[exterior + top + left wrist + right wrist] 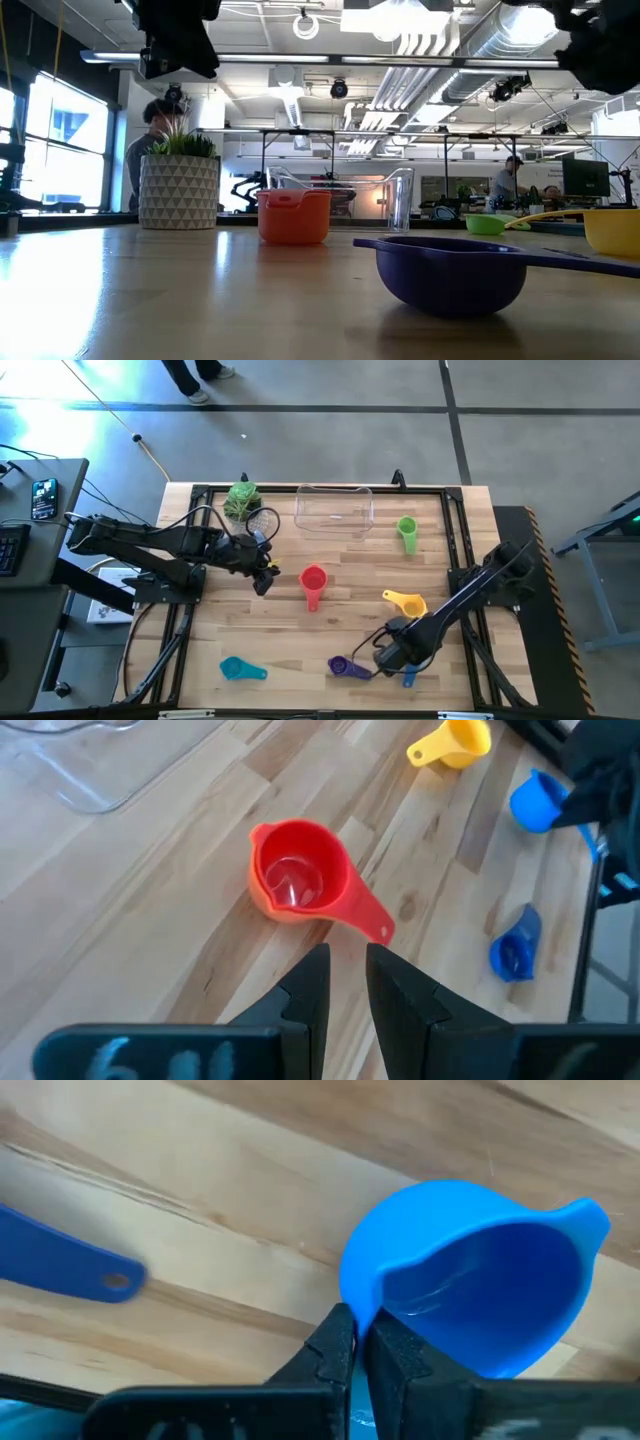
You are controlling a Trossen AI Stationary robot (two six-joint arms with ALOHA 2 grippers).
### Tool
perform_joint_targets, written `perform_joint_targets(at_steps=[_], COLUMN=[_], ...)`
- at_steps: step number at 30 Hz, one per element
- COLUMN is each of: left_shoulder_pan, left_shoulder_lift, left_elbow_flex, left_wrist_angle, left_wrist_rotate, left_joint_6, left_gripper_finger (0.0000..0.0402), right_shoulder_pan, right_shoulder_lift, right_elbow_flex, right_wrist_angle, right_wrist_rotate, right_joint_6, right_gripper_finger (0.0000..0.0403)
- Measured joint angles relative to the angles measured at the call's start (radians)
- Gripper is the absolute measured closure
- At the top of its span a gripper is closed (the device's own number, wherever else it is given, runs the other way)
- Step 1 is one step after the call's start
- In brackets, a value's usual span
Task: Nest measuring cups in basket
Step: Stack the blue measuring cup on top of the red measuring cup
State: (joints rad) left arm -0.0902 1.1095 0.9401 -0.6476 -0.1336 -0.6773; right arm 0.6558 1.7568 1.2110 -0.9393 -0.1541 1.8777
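Observation:
The clear basket point(333, 508) stands at the table's far middle. A red cup point(313, 585) sits upright on the wood. My left gripper point(348, 982) hovers open just left of it. My right gripper point(395, 658) stands near the front right, pointing down, shut on a blue cup point(470, 1295). A purple cup point(345, 667) lies just left of it. A yellow cup point(405, 602), a green cup point(406, 532) and a teal cup point(240, 670) rest apart on the table. My right gripper pinches the blue cup between its two fingers at the bowl's rim point(358, 1308), on the side where the handle point(408, 678) sticks out. The fingers come from above, pointing down. The bowl is tilted; whether it is clear of the table I cannot tell.
A white pot with a green plant point(241, 500) stands left of the basket at the far edge. A black frame point(455, 530) runs round the tabletop. Bare wood lies between the red cup and the teal cup.

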Motion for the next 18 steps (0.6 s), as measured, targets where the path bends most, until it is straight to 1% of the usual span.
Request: perform_joint_targets(at_steps=[3, 11, 18], left_shoulder_pan=[0.0, -0.003, -0.003], left_shoulder_lift=[0.0, 0.0, 0.0], left_elbow_flex=[0.0, 0.0, 0.0], left_wrist_angle=[-0.016, -0.038, -0.038], left_wrist_rotate=[0.0, 0.0, 0.0], left_joint_6=[0.004, 0.046, 0.045], left_gripper_finger=[0.0342, 0.0342, 0.0342], right_shoulder_pan=[-0.024, -0.127, -0.245], right_shoulder_lift=[-0.015, -0.016, -0.017], right_elbow_flex=[0.024, 0.174, 0.242], right_wrist_angle=[-0.012, -0.092, -0.131], right_wrist_rotate=[0.043, 0.182, 0.264], right_joint_6=[0.003, -0.065, -0.187], right_gripper_finger=[0.04, 0.0402, 0.0402])
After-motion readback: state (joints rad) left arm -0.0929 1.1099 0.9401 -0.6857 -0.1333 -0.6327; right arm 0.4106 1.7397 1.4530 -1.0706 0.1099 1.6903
